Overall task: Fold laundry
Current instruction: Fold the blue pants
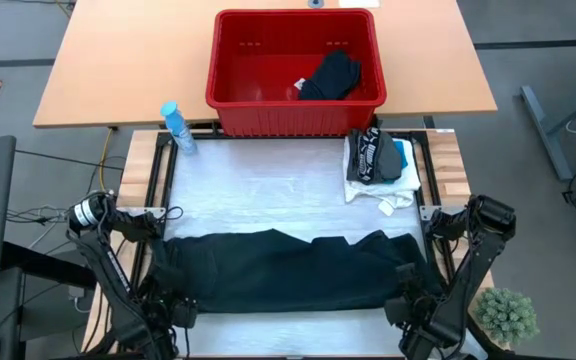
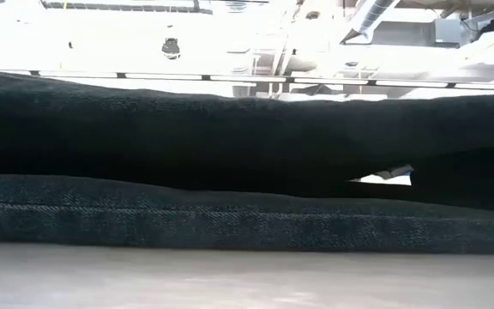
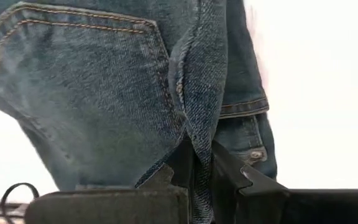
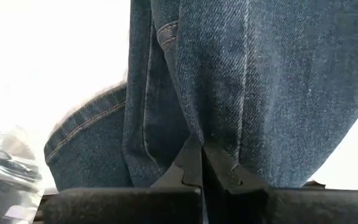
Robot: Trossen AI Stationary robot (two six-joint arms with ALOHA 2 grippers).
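A pair of dark blue jeans (image 1: 288,270) lies across the near part of the white-covered table, stretched from left to right. My left gripper (image 1: 175,308) is shut on its left end, where the left wrist view shows a back pocket (image 3: 73,74) and waistband. My right gripper (image 1: 408,300) is shut on its right end, where a leg hem (image 4: 86,124) shows. In the low view one layer (image 2: 247,219) lies flat on the table and another (image 2: 247,129) stands above it, with a small gap (image 2: 384,176) between them. My left gripper pinches a bunched ridge of denim (image 3: 196,134) beside the back pocket between its two fingers, coming steeply from above. Several layers seem gathered there. The cloth runs away from the fingers onto the table. My right gripper pinches a fold of the leg cloth (image 4: 202,134) between its two fingers, pointing steeply down. The denim spreads out beyond the fingertips, with the hem lying to one side on the table.
A red slotted basket (image 1: 230,100) stands at the far edge with a black garment (image 1: 330,77) inside. A stack of folded clothes (image 1: 378,160) lies at the far right of the mat. A blue bottle (image 1: 178,128) stands far left; a small plant (image 1: 506,315) near right.
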